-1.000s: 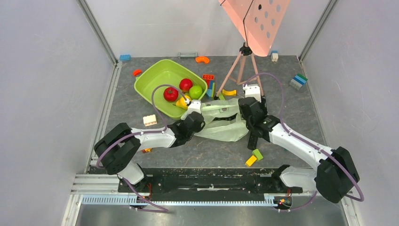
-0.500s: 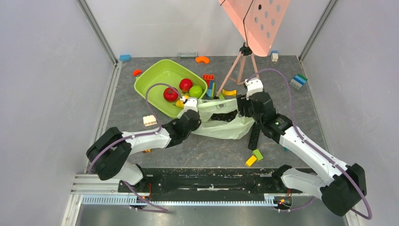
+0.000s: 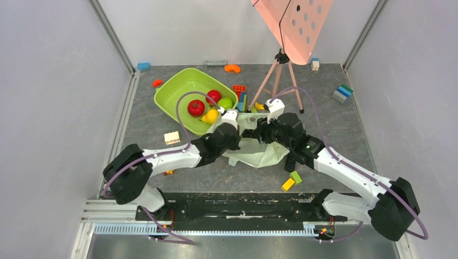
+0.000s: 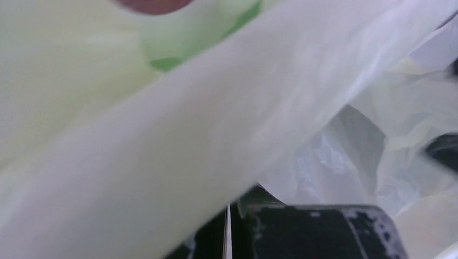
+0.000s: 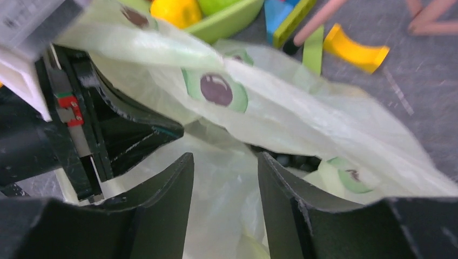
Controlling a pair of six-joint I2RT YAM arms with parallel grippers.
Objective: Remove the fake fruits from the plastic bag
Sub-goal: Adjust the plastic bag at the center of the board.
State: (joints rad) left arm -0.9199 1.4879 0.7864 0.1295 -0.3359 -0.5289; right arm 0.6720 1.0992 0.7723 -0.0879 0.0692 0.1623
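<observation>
Slack gathers in the plastic bag (image 3: 259, 154) as the spread right pincer (image 5: 224, 162) swings in beside the left pincer (image 3: 236, 120) clenching its rim, ready to reach inside.

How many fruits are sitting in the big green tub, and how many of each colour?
Red: 2, the tomato and the apple
Green: 1, the round green fruit
Yellow: 1, the pear
Total: 4 fruits in the tub
</observation>
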